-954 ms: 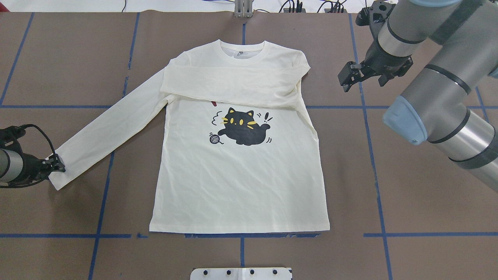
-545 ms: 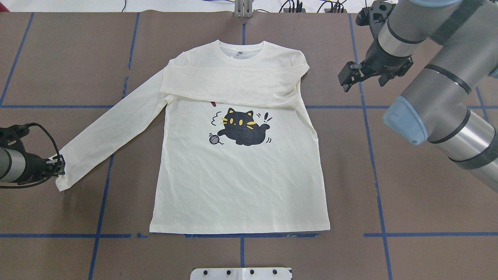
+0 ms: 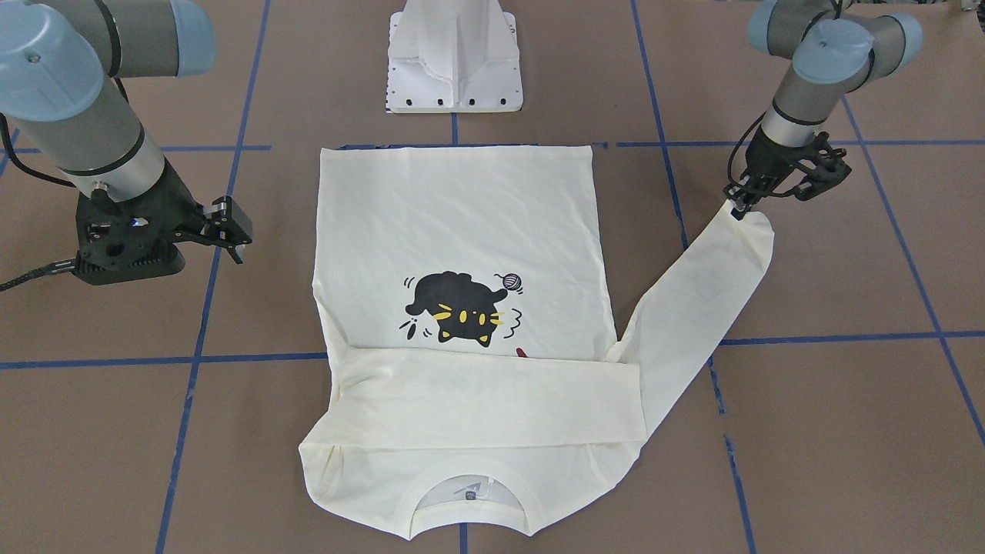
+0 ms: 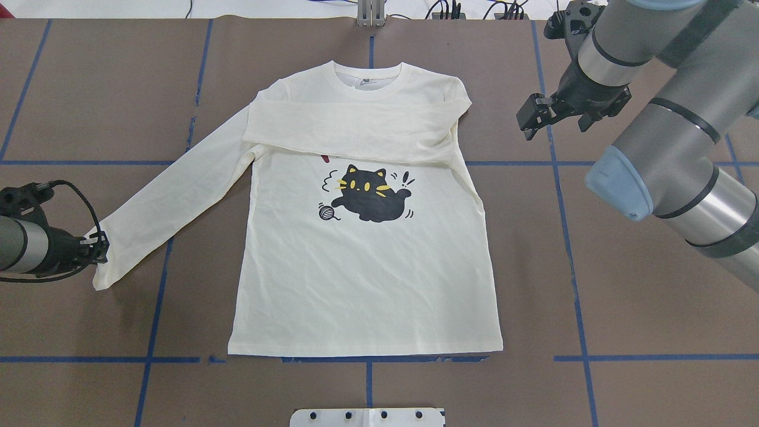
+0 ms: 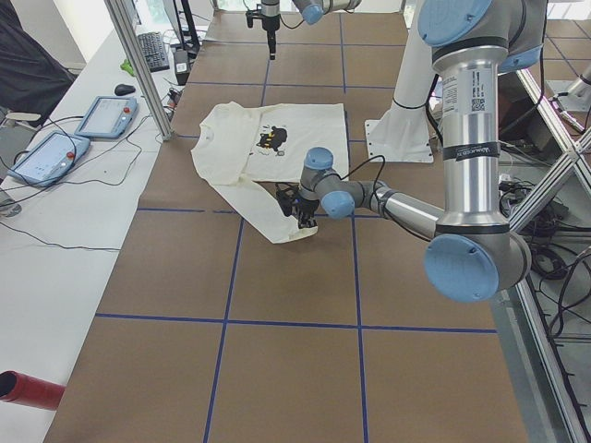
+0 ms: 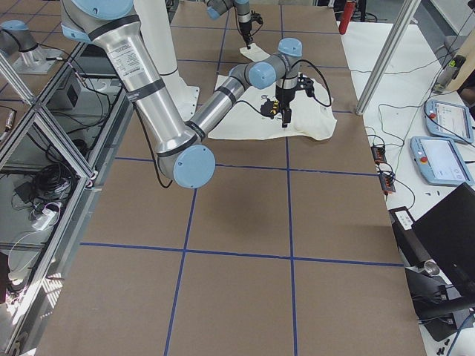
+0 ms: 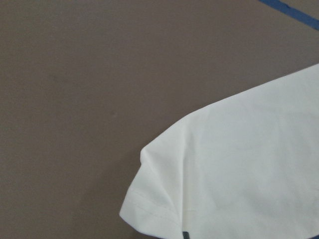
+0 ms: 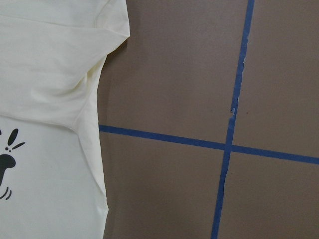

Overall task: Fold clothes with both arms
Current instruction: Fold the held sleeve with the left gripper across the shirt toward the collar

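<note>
The cream T-shirt (image 4: 362, 267) lies flat, face up, with the black cat print (image 4: 367, 196) showing. One sleeve (image 4: 350, 133) is folded across the chest below the neckline. The other sleeve (image 4: 172, 190) stretches out toward my left gripper (image 4: 102, 249), which is shut on its cuff (image 3: 750, 219) and holds it slightly raised off the table. In the left wrist view the cuff (image 7: 149, 209) hangs over bare brown table. My right gripper (image 4: 536, 115) hovers open beside the shirt's shoulder, holding nothing. The right wrist view looks down on the shirt's side edge (image 8: 94, 149).
Blue tape lines (image 4: 569, 237) grid the brown table. The white pedestal base (image 3: 454, 58) stands just past the shirt's hem. A side table with tablets (image 5: 106, 115) and a metal frame post (image 5: 138, 65) lie beyond the table's far edge.
My left gripper has moved a little inward toward the shirt body with the cuff, so the sleeve end has lifted and curled. The right gripper has hardly moved.
</note>
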`<state>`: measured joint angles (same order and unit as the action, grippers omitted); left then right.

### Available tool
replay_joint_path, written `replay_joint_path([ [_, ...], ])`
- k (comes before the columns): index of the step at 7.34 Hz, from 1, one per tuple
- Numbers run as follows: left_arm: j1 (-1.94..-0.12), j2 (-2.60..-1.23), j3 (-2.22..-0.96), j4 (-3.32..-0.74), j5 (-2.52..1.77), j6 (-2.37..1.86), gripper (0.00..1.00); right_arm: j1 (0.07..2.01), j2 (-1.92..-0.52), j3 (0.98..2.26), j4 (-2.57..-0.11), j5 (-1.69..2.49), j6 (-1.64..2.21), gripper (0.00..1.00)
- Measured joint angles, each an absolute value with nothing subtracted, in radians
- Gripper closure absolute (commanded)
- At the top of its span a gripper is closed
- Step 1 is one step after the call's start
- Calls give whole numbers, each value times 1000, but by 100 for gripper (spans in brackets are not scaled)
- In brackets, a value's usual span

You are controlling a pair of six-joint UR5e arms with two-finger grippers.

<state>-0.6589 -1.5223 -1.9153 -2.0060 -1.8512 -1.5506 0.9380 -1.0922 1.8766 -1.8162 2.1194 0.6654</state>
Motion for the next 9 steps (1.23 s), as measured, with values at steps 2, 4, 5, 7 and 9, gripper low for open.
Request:
replay_joint_path([
  [2, -676, -1708, -1888, -1843, -1847, -1537, 100, 945, -1163, 1930, -1816, 2133, 663, 0],
  [4, -751, -1909, -1812, -1757, -1858, -1510, 100, 959, -1273, 1994, -1816, 2141, 658, 0],
  [5, -797, -1999, -1769, -1747, -1885, -1505, 100, 966, -1333, 2020, -1815, 2141, 651, 0],
  [7, -849, -2230, -1640, -1748, -1934, -1501, 100, 983, -1457, 2050, -1756, 2140, 637, 0],
  [9, -841, -2502, -1422, -1792, -1942, -1547, 100, 994, -1532, 2048, -1664, 2146, 641, 0],
])
